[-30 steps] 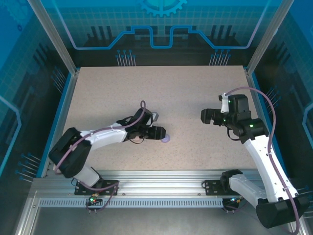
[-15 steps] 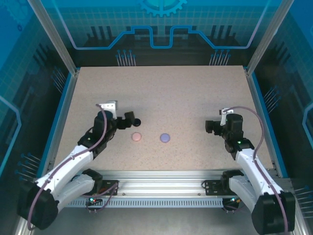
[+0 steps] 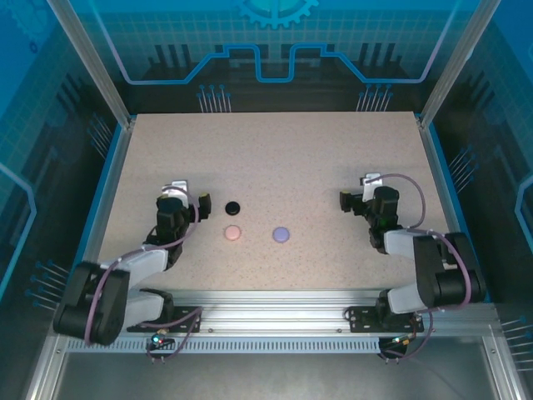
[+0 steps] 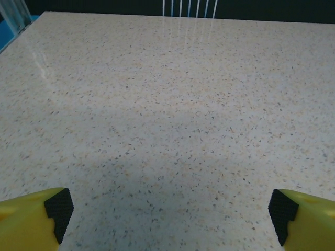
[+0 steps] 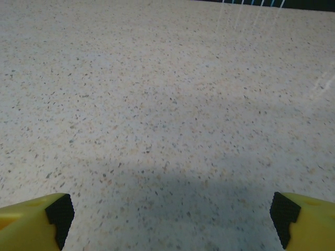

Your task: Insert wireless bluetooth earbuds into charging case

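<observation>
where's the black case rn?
Top view: the black case lies on the table left of centre, just beyond the pink case and diagonally far-left of the lilac case, touching neither.

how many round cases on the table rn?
3. Black case left of centre; pink case just nearer the robot than it; lilac case right of the pink one. None looks hidden.

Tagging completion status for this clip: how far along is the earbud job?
Done, apparently: the black case, pink case and lilac case lie shut on the table; their contents cannot be seen. In hand: nothing; the left gripper and right gripper are open and empty. Left: probably nothing.
</observation>
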Controlling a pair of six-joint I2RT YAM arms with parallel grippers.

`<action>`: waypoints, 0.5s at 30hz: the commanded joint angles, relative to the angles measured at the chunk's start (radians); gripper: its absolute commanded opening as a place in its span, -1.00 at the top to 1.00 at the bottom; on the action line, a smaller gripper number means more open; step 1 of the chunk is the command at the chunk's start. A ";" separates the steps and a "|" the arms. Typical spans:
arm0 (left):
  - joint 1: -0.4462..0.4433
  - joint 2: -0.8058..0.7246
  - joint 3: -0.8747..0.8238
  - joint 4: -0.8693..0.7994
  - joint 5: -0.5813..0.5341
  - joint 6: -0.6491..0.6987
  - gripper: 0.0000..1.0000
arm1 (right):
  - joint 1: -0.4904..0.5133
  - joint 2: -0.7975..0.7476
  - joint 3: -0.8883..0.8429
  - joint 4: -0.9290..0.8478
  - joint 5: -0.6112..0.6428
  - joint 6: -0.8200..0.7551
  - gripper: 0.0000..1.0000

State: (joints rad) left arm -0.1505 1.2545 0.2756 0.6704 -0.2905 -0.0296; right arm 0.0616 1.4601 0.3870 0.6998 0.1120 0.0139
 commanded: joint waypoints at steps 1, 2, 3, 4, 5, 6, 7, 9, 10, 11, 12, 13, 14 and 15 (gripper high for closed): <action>0.010 0.103 -0.035 0.339 0.050 0.123 -0.98 | 0.004 0.041 0.046 0.041 -0.023 -0.015 -1.00; 0.014 0.135 -0.040 0.384 0.070 0.134 -0.98 | -0.004 0.043 0.036 0.069 -0.038 -0.014 -1.00; 0.017 0.169 -0.042 0.428 0.073 0.140 -0.98 | -0.009 0.042 0.041 0.056 -0.040 -0.011 -1.00; 0.023 0.209 -0.039 0.452 0.082 0.134 -0.98 | -0.008 0.043 0.039 0.064 -0.039 -0.011 -1.00; 0.032 0.264 -0.045 0.511 0.114 0.138 -0.98 | -0.008 0.043 0.039 0.059 -0.038 -0.011 -1.00; 0.041 0.310 -0.058 0.582 0.123 0.132 -0.98 | -0.007 0.043 0.039 0.062 -0.038 -0.011 -1.00; 0.049 0.357 -0.070 0.674 0.114 0.129 -0.98 | -0.008 0.042 0.039 0.061 -0.038 -0.011 -1.00; 0.065 0.335 -0.081 0.651 0.112 0.101 -0.98 | -0.006 0.043 0.039 0.062 -0.037 -0.013 -1.00; 0.073 0.331 -0.068 0.625 0.119 0.091 -0.98 | -0.006 0.043 0.039 0.063 -0.036 -0.013 -1.00; 0.075 0.327 -0.051 0.593 0.116 0.089 -0.97 | -0.003 0.043 0.041 0.063 -0.034 -0.014 -1.00; 0.078 0.318 -0.026 0.529 0.112 0.082 -0.98 | -0.002 0.043 0.039 0.061 -0.031 -0.015 -1.00; 0.084 0.307 0.017 0.440 0.107 0.075 -0.98 | 0.000 0.043 0.040 0.061 -0.029 -0.015 -1.00; 0.089 0.306 0.066 0.349 0.099 0.066 -0.98 | 0.001 0.044 0.041 0.061 -0.028 -0.017 -1.00; 0.111 0.300 0.104 0.266 0.114 0.043 -0.98 | 0.000 0.043 0.041 0.060 -0.029 -0.016 -1.00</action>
State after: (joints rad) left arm -0.0731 1.5852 0.2810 1.0794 -0.2001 0.0498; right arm 0.0616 1.5021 0.4076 0.7269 0.0891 0.0097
